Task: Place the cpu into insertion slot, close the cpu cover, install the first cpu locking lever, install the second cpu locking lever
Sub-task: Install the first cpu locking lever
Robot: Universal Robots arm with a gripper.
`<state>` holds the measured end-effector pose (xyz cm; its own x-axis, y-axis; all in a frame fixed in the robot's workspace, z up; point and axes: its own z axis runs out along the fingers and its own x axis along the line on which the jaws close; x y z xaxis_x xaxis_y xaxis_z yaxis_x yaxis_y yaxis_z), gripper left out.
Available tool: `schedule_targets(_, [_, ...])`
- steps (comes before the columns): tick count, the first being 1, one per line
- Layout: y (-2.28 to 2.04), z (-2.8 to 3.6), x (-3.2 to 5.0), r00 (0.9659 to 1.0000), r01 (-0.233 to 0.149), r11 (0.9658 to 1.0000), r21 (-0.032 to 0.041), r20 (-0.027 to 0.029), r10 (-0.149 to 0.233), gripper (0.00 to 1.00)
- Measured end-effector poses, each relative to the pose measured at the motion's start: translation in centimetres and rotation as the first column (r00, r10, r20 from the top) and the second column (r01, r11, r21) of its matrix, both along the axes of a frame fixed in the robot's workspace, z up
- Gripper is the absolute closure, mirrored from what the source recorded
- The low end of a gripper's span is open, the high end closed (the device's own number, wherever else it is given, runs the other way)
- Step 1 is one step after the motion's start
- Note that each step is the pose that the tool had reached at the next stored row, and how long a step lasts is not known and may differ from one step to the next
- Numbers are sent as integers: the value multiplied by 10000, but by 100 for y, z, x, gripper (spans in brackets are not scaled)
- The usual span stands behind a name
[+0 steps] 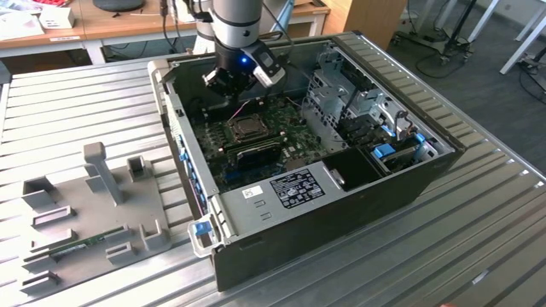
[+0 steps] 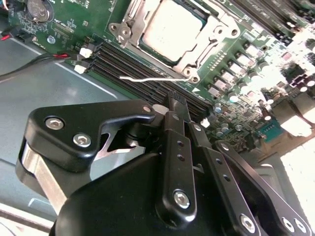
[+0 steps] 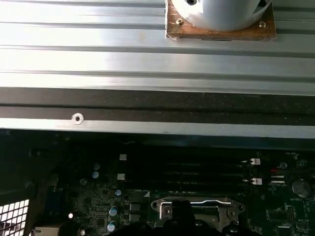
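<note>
The cpu (image 2: pixel 172 29) lies flat in the insertion slot (image 2: pixel 121 30) on the green motherboard, its pale grey top showing through the window of the cpu cover (image 2: pixel 195 54), which is down over it. A thin wire locking lever (image 2: pixel 142 77) stands raised at the socket's edge beside the black memory slots. My gripper (image 2: pixel 173 104) hovers just above those memory slots, a short way from the lever, fingers shut on nothing. In the exterior view the gripper (image 1: pixel 232 83) hangs inside the open case, above and behind the insertion slot (image 1: pixel 248 129).
The open computer case (image 1: pixel 256 217) lies on a slatted metal table (image 1: pixel 68 102), with drive cages (image 1: pixel 358 115) at the exterior view's right. A grey fixture plate (image 1: pixel 85 211) lies at the exterior view's left. The case wall (image 3: pixel 147 105) stands close to the socket (image 3: pixel 197 209).
</note>
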<state>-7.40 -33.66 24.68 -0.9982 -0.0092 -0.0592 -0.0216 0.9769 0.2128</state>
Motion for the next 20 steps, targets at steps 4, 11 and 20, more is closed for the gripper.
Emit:
schedule_targets(4, [0,-19,46,10000,0,10000,61,-14,0,89])
schedule_targets(11, [0,-65,74,10000,1,10000,87,-18,0,89])
schedule_targets(20, [0,-87,83,10000,0,9999,103,-18,0,89])
